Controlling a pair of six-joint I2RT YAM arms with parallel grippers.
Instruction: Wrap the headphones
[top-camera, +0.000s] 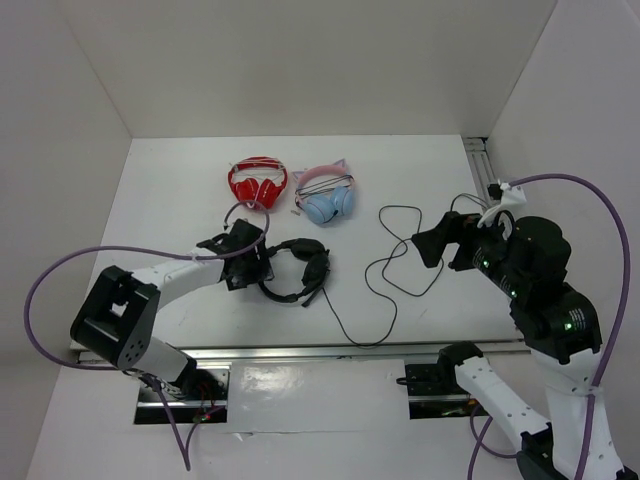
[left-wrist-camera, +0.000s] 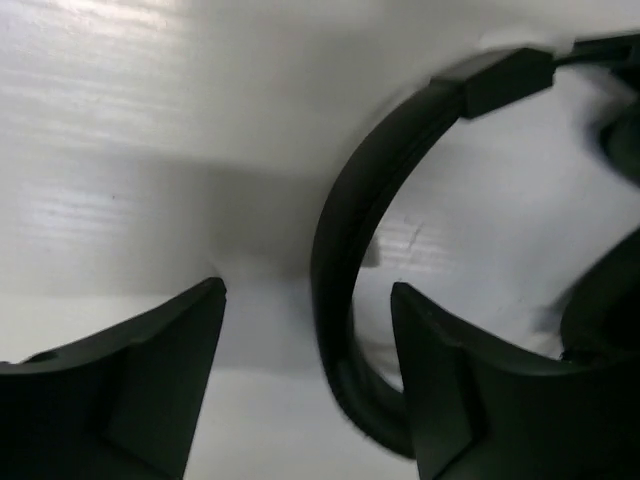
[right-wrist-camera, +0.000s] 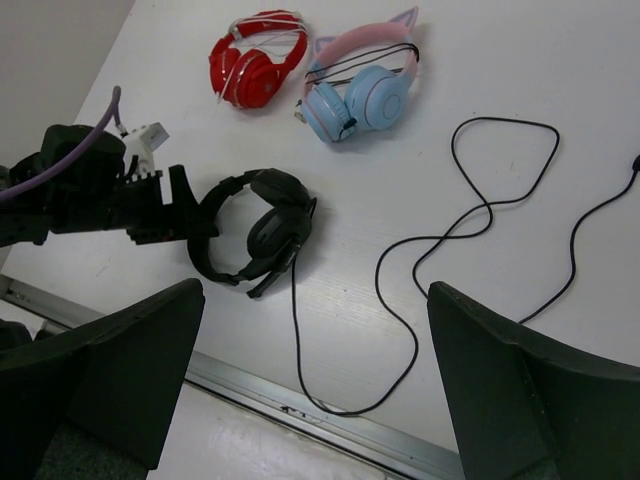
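Left hand (top-camera: 258, 262) spread wide, straddling curved matte-black headphones (top-camera: 297, 270) band; right hand (top-camera: 432, 247) wide, aloft.

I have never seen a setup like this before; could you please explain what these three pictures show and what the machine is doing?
Two robot arms are bolted at the near edge of a white table. One picture looks down from above; the other two come from a camera on each wrist. On the table lie black over-ear headphones with a long thin black cable, red-and-white headphones, and light-blue headphones with pink cat ears. The left gripper is open, its fingers either side of the black headband, not yet closed. The right gripper hangs open above the table, holding nothing.
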